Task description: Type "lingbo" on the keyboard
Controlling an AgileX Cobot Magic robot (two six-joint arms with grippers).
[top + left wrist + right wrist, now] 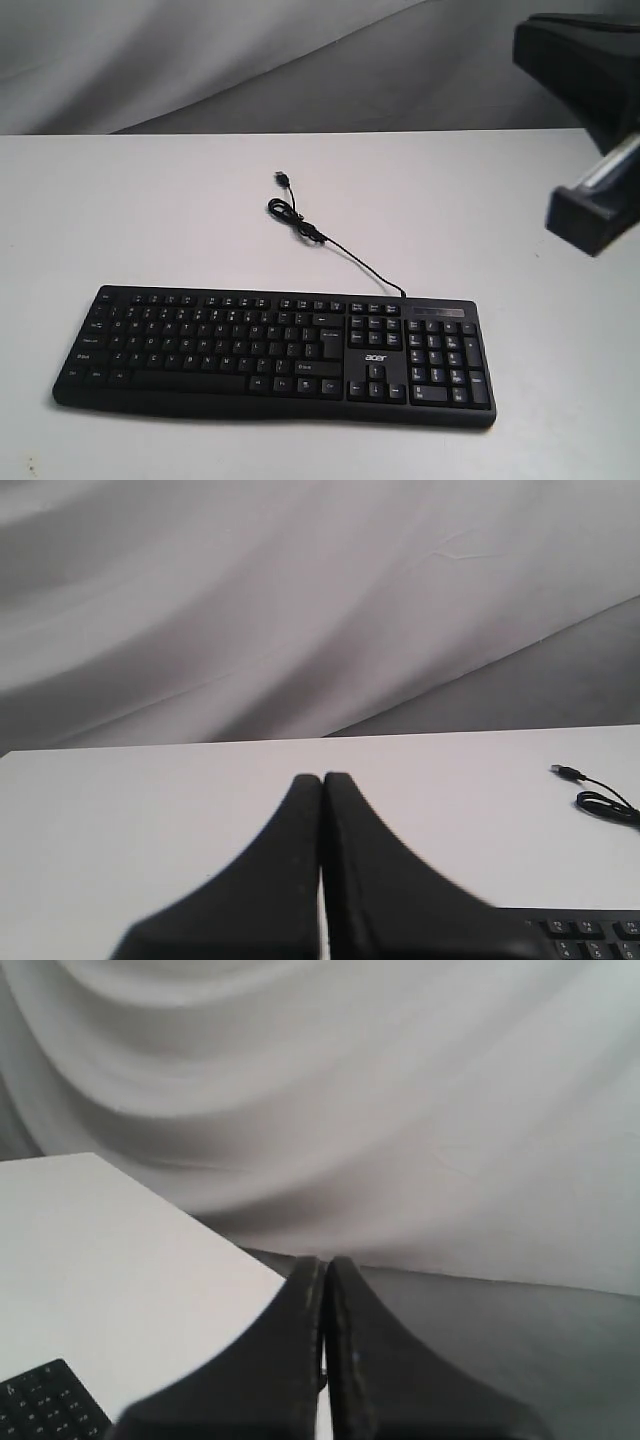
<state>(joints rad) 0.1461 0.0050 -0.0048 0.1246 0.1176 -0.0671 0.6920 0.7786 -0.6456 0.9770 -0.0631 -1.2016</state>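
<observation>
The black keyboard (275,355) lies flat near the front of the white table (150,210), with its number pad to the right and its thin USB cable (330,245) trailing back across the table. The left wrist view catches a corner of the keyboard (590,935) and the cable end (590,792). My left gripper (322,780) is shut with nothing in it, and it does not show in the exterior view. My right gripper (323,1262) is shut and empty too. The right arm (590,120) hangs high at the right edge, away from the keys; a keyboard corner (50,1405) shows below it.
A grey draped cloth (200,60) hangs behind the table. The table's back edge shows by the right gripper.
</observation>
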